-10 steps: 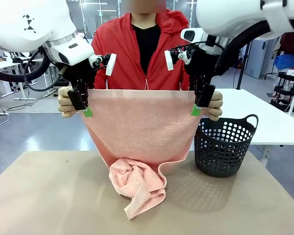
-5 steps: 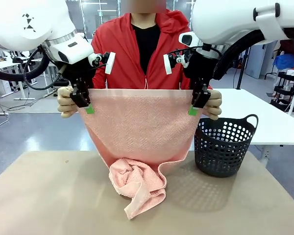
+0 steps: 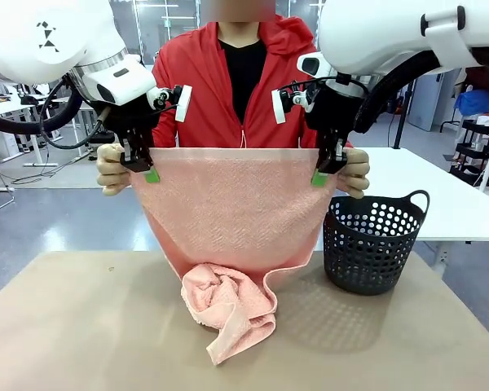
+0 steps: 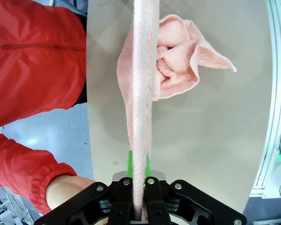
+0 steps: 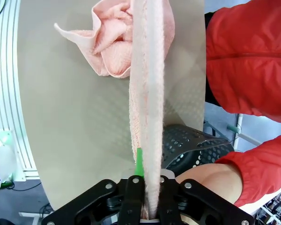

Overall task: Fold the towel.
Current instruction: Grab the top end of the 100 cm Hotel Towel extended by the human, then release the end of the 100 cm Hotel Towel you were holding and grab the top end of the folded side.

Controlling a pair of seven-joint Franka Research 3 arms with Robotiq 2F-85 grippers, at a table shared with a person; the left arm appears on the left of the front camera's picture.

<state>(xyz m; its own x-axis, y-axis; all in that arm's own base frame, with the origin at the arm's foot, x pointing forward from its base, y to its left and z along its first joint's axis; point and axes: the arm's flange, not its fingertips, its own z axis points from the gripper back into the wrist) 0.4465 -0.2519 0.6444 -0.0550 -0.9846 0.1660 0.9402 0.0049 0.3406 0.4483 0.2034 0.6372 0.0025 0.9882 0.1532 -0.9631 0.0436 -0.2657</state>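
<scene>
The salmon-pink towel point(image 3: 232, 208) hangs stretched above the table, its lower end bunched in a heap point(image 3: 228, 314) on the tabletop. My left gripper point(image 3: 149, 173) is shut on the towel's upper left corner, and my right gripper point(image 3: 320, 177) is shut on the upper right corner. A person's hands point(image 3: 108, 171) hold the same two corners just outside my fingers. In the left wrist view the towel's top edge point(image 4: 141, 93) runs straight up from between the green pads point(image 4: 129, 164). The right wrist view shows the towel edge point(image 5: 147, 93) pinched the same way.
A black perforated basket point(image 3: 373, 244) stands on the table's right side, close under my right gripper. The person in a red jacket point(image 3: 208, 90) stands at the far edge. The tan tabletop point(image 3: 81, 326) is bare at the left and front.
Both grippers have closed onto the towel's top corners. The person's hands and the towel have stayed where they were.
</scene>
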